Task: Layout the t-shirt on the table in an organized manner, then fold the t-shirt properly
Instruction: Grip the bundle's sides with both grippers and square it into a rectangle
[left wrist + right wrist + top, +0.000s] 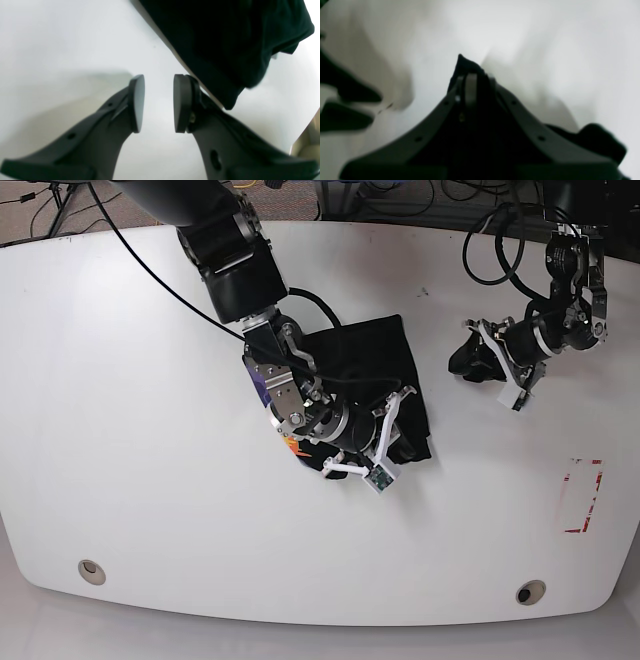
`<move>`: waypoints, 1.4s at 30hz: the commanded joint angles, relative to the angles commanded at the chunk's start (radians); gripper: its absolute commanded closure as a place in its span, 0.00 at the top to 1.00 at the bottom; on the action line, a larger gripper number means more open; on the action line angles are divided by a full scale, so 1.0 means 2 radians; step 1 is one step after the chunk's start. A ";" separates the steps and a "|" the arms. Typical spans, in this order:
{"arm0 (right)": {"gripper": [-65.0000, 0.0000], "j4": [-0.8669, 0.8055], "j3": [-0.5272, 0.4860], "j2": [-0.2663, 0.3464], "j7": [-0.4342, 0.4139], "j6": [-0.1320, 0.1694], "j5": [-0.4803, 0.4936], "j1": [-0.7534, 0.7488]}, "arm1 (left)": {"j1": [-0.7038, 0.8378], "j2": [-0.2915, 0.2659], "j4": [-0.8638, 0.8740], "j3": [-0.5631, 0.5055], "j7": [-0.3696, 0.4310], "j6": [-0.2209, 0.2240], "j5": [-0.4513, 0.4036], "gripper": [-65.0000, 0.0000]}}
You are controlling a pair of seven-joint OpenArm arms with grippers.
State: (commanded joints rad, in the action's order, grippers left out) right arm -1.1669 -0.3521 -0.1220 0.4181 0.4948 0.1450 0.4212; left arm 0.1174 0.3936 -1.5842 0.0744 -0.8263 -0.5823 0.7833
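The right gripper (472,75) has its dark plastic jaws drawn together on a peak of black cloth; the wrist picture is blurred, but it appears to pinch a fold of the large black cloth t-shirt (370,365). In the base view that arm lies over the shirt, which sits bunched and folded near the middle of the very large white smooth table (130,430), a scrap of yellow, orange and purple print showing at its left edge. The left gripper (158,102) hovers with its flat round pads parted and nothing between them, above bare tabletop just beside the shirt's edge. A red tape rectangle (583,496) marks the table toward the right edge.
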 joint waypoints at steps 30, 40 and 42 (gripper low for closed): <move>0.30 -0.181 0.099 0.074 0.059 0.026 0.002 -0.079 | -0.040 -0.096 -0.042 -0.064 0.002 0.002 -0.008 0.27; 0.10 -0.055 0.106 0.075 0.003 0.072 -0.002 -0.074 | -0.051 -0.150 -0.021 -0.116 0.002 0.000 -0.130 0.27; 0.10 -0.023 0.106 0.079 -0.028 0.072 -0.002 -0.073 | -0.052 -0.150 -0.006 -0.116 0.002 0.000 -0.139 0.27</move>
State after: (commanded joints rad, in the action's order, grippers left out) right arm -1.2129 -0.1404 0.0361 0.3629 0.6391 0.1404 0.2754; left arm 0.0130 0.0944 -1.5965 -0.1573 -0.8216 -0.5823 0.5056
